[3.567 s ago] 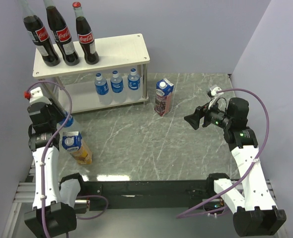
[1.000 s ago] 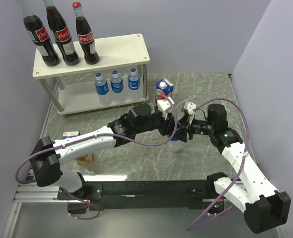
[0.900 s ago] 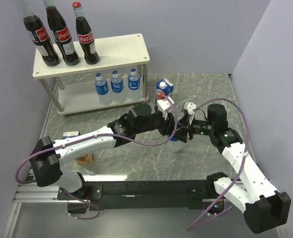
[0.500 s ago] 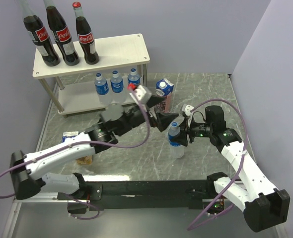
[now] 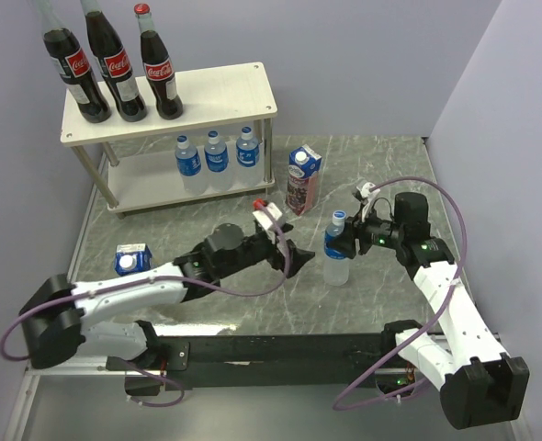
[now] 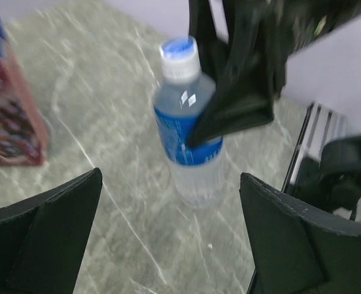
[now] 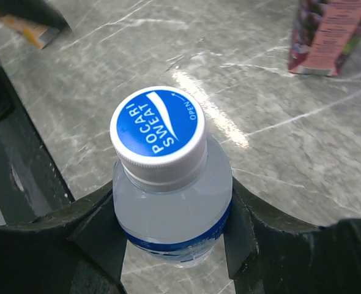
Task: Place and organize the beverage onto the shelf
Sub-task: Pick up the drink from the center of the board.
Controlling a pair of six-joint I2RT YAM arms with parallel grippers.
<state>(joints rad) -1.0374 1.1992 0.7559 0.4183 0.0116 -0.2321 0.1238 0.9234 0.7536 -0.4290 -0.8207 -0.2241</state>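
The right gripper [image 7: 171, 236] clasps a water bottle [image 5: 336, 260] at its blue label, and the bottle is held upright above the marble table [image 5: 390, 165]. The left gripper [image 5: 291, 256] hangs just beside it, jaws spread wide, holding nothing. Behind them stands the purple carton [image 5: 300, 181]; the yellow carton [image 5: 133, 260] is far left. On the shelf [image 5: 225, 92], three cola bottles [image 5: 115, 69] fill the top board and three water bottles [image 5: 216, 152] the lower one.

Purple carton [image 5: 302, 180] near the shelf [image 5: 152, 184] (upper board [image 5: 225, 90] half bare)
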